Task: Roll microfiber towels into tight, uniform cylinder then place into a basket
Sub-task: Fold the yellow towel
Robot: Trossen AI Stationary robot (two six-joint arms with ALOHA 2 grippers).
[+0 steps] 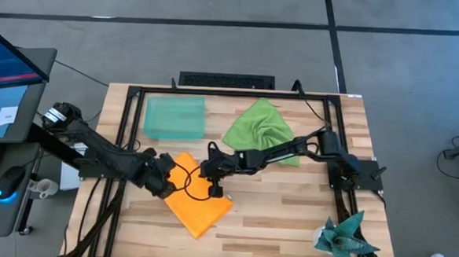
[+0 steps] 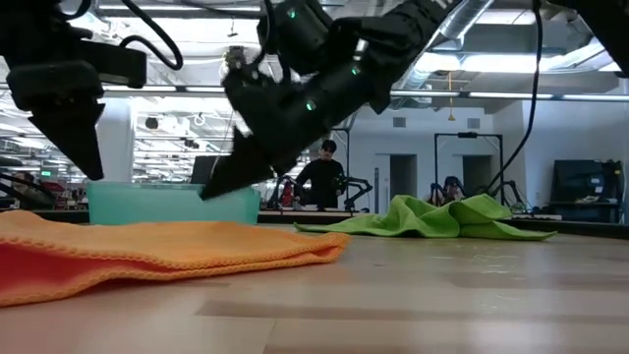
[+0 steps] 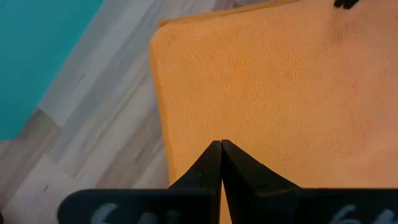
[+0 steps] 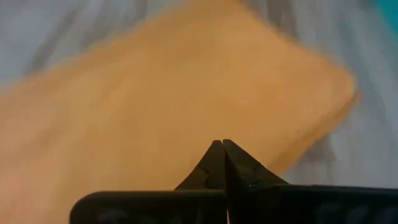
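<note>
Bright cloths on a pale wood table

The orange towel (image 1: 198,205) is bright orange all over, with a deeper red-orange shade on its folded edge in the low view. The green towel (image 1: 262,129) is light lime green. The basket (image 1: 174,117) is see-through mint green. The spiky cloth (image 1: 345,237) at the table's corner is dark teal. The table (image 1: 288,210) is pale wood with long light and tan stripes, and a black frame runs around it. Both arms are black, and the left gripper (image 3: 221,149) and right gripper (image 4: 222,148) have black fingers. The floor is grey with dark lines.
</note>
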